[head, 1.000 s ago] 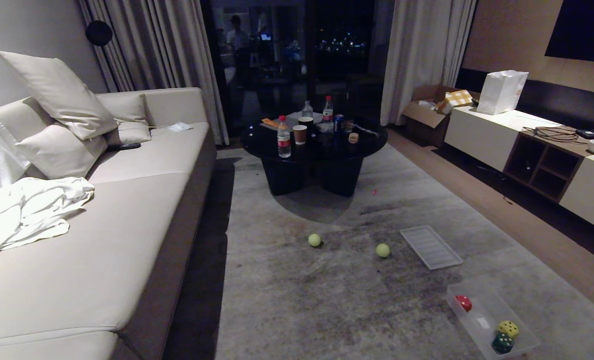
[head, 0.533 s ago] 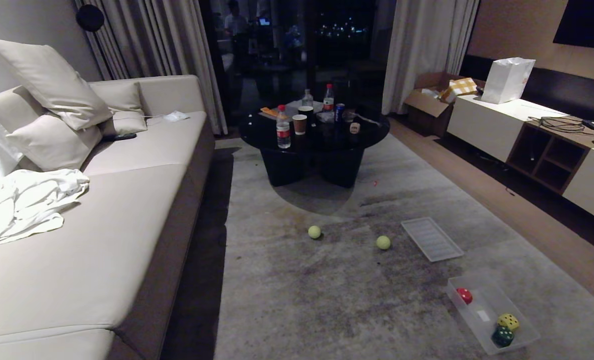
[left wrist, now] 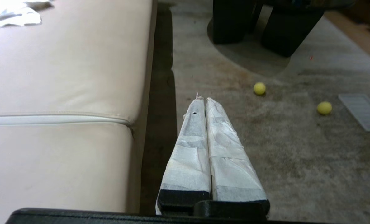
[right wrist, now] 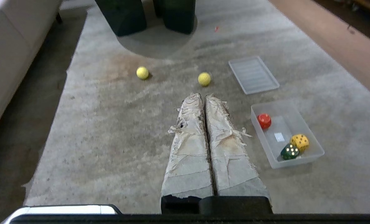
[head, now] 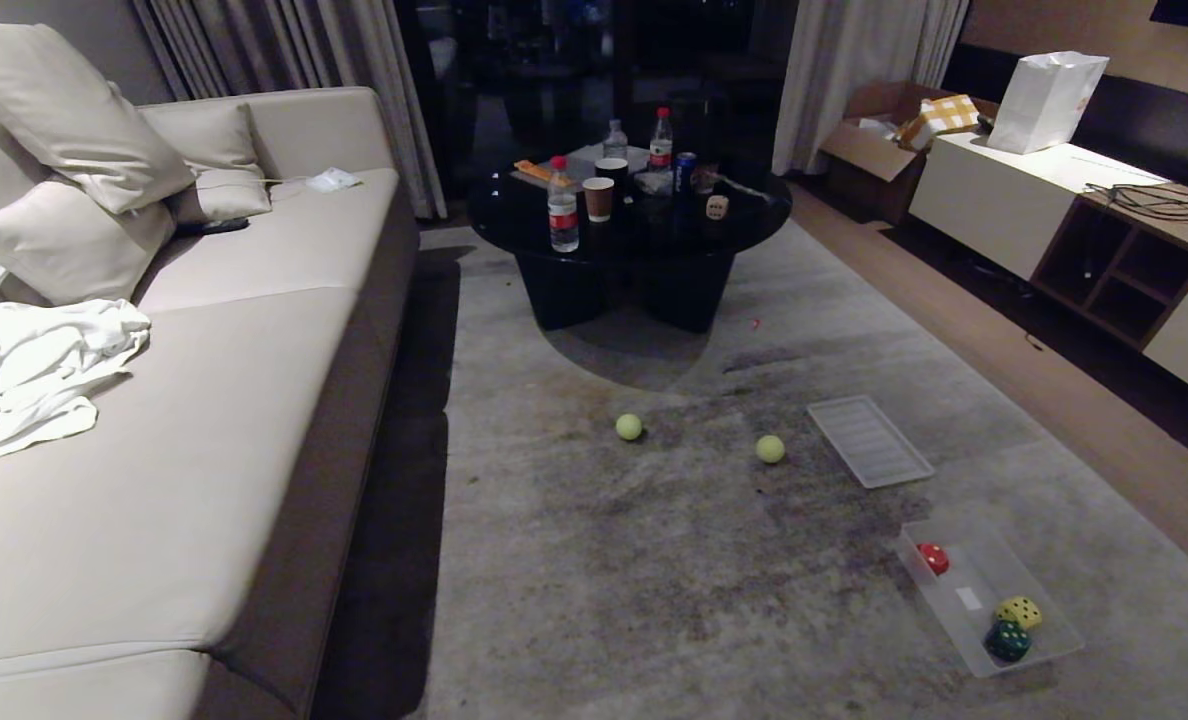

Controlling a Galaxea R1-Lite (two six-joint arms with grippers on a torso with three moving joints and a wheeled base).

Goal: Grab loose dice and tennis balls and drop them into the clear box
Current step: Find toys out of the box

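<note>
Since the earlier frames our whole head view had tipped downward: the sofa [head: 204, 400], the rug [head: 654, 580] and everything on it slid up the picture together, so our camera moved, not the things. We judged this a look-down to find targets, with no pickup begun. Neither arm showed in the head view. Our left hand [left wrist: 202, 101] had its taped fingers pressed together and empty, above the rug near the sofa edge; our right hand [right wrist: 202, 97] was likewise pressed together and empty, above the rug just short of one ball. We counted two tennis balls [head: 629, 427] [head: 770, 449], loose on the rug, apart from each other, between the dark round counter [head: 634, 215] and the clear box [head: 954, 620]. One beige die [head: 717, 208] sat on that counter. Inside the box lay three pieces: one red [head: 933, 558], one yellow die [head: 1018, 613], one green die [head: 1007, 641]. One ribbed lid [head: 869, 441] lay flat beside the box.
</note>
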